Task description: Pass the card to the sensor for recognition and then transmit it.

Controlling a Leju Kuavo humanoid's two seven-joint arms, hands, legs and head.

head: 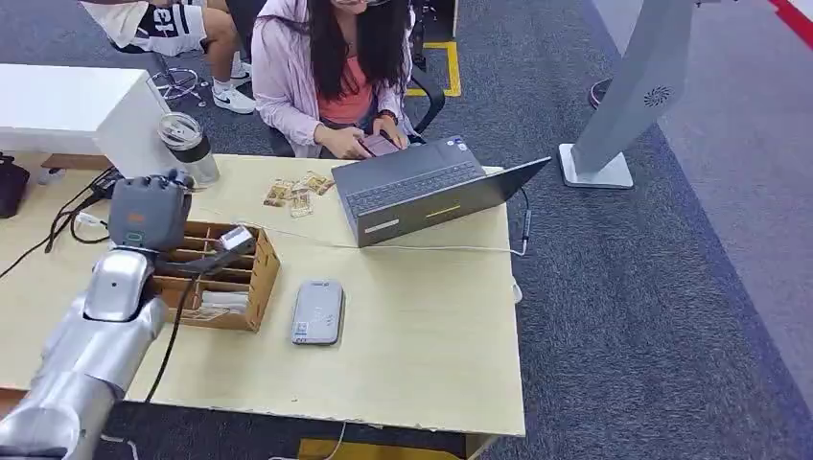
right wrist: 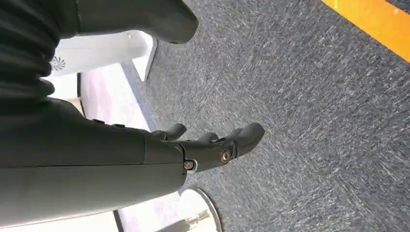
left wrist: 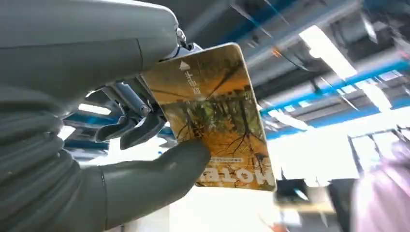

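My left hand [head: 203, 257] hovers over the wooden box [head: 251, 287] and pinches a card [head: 236, 237] at its tip. Up close, the card [left wrist: 217, 116] is orange and yellow with a tree picture and the word HOTEL, clamped between the thumb [left wrist: 159, 169] and the darker fingers [left wrist: 130, 130]. The sensor [head: 318, 311], a flat grey reader, lies on the table [head: 422, 355] just right of the box, apart from the card. My right hand [right wrist: 212, 145] hangs above dark carpet, fingers apart and holding nothing.
A person sits at the far edge of the table behind an open laptop [head: 422, 187], holding a phone. Several loose cards [head: 297, 195] and a lidded cup [head: 187, 144] lie near the far edge. Cables trail at the left. A white stand [head: 623, 105] rises on the right.
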